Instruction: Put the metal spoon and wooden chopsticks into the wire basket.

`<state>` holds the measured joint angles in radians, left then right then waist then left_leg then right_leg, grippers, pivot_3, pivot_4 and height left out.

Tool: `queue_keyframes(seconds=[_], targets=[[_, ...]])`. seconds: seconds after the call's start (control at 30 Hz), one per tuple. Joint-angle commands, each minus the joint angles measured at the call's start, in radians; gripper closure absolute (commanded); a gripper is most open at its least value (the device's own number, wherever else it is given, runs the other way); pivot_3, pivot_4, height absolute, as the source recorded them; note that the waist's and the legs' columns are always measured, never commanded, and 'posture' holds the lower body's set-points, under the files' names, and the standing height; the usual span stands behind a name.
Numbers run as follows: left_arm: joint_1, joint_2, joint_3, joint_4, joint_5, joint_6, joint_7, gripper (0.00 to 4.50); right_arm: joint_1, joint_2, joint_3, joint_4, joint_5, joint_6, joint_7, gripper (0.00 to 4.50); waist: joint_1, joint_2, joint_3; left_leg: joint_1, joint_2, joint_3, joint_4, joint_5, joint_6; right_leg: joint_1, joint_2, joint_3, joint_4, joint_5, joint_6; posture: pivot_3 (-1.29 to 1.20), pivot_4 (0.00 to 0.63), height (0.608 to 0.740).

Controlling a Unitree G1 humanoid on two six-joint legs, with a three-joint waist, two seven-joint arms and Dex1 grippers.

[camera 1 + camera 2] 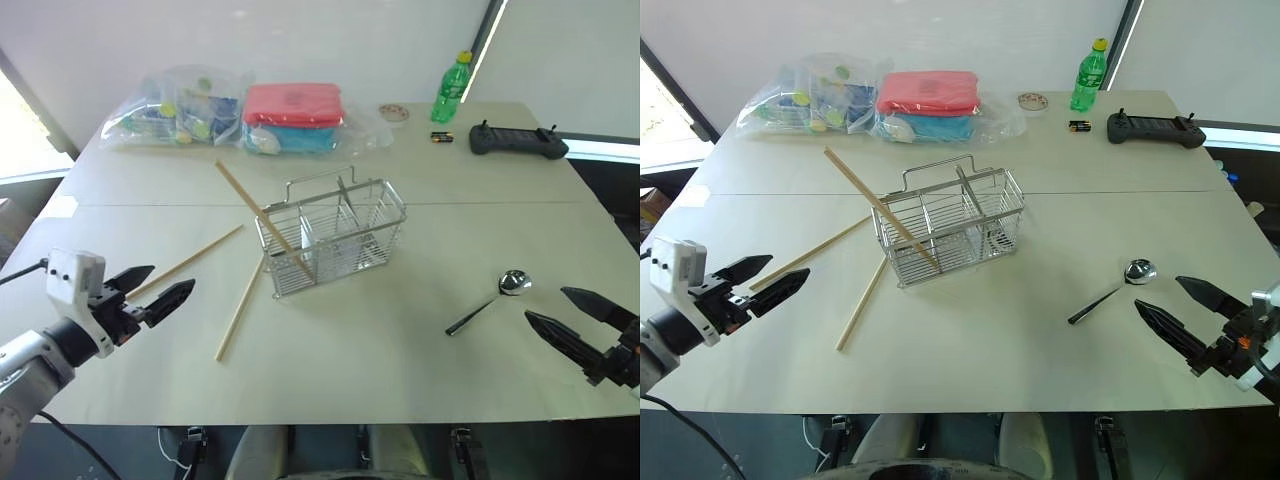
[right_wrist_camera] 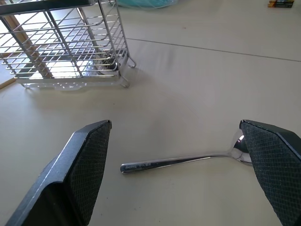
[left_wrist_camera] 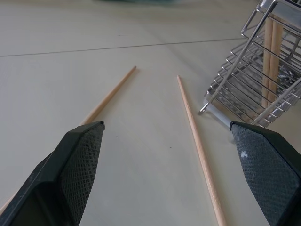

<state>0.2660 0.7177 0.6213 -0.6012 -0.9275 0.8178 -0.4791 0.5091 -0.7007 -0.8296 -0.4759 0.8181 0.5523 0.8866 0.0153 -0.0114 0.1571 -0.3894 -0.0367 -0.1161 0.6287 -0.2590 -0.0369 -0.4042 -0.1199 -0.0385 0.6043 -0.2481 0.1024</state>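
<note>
Two wooden chopsticks are already leaning side by side in the wire basket (image 1: pixel 335 236), their upper ends sticking out toward the far left. Judging by this, the task is partly done, with two chopsticks and the metal spoon (image 1: pixel 489 298) waiting to be picked up.

The left gripper (image 1: pixel 160 291) is hovering with its fingers spread and nothing between them, just left of the two loose chopsticks on the worktop (image 1: pixel 400 360). The nearer chopstick (image 1: pixel 239 311) is lying just beside the basket's left end, its long axis running from the basket's near corner back toward the robot and slightly left. The other chopstick (image 1: pixel 190 261) is pointing from the basket's left side out toward the left gripper.

The right gripper (image 1: pixel 568 316) is likewise released and empty, hanging just right of the spoon. The spoon is lying flat, bowl toward the far right, handle pointing near and left.

The next move probably calls for lowering a gripper across a thin, flat-lying item and pinching it crosswise to its length.
</note>
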Motion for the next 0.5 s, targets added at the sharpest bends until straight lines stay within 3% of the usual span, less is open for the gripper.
queue_keyframes(seconds=[0.03,0.5], targets=[[-0.002,0.018,0.017,-0.018,0.006,-0.017,-0.009,0.0,-0.001,0.002,-0.024,-0.024,0.015,-0.019,0.0,0.04,0.0,0.0,0.0,0.0,0.0,0.0,0.0,0.0,0.0,0.0,0.0,0.0,0.0,0.0,0.0,0.0,0.15,0.692],[-0.015,0.029,0.026,-0.009,-0.035,0.003,0.005,0.0,0.011,0.004,-0.03,-0.034,0.021,-0.012,-0.002,0.04,0.0,0.0,0.0,0.0,0.0,0.0,0.0,0.0,0.0,0.0,0.0,0.0,0.0,0.0,0.0,0.0,0.15,0.692]])
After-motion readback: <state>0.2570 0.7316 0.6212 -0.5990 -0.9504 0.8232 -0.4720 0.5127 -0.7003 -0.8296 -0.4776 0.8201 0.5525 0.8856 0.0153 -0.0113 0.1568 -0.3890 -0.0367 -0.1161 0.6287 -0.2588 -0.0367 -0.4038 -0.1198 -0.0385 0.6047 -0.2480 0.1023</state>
